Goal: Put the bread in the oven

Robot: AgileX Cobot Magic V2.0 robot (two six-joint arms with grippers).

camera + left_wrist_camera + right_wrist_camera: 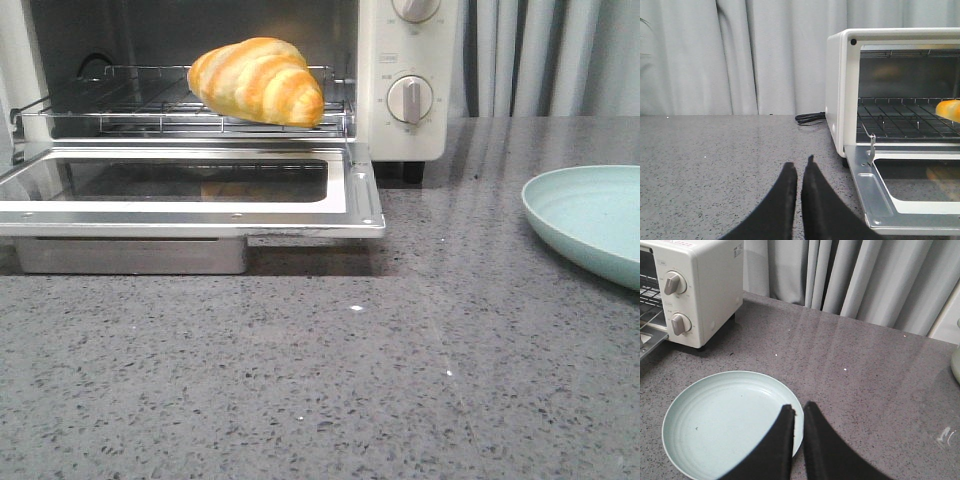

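Upper centre of the front view, the bread (pixel 258 80) sits on the wire rack (pixel 120 100) inside the oven (pixel 400 110), near the rack's front right edge, one tapered end pointing toward the open drop-down door (pixel 190 195). Task looks essentially done; door not shut. Bread reads as light, glossy, probably a bit slippery and squashy, so best gripped across the thick middle, not the tapered tips. Left gripper (pixel 799 172) is empty, jaws nearly closed with only a thin gap, low over the grey stone counter (pixel 715 150) left of the oven. Right gripper (pixel 799 412) is also empty, jaws nearly together, hovering over the near rim of the pale green plate (pixel 715 415), which holds nothing. Two knobs (pixel 410 98) at upper right of the front view. Black power cord (pixel 810 118) behind the oven. Lowered door juts out in front of the rack, blocking any low approach.
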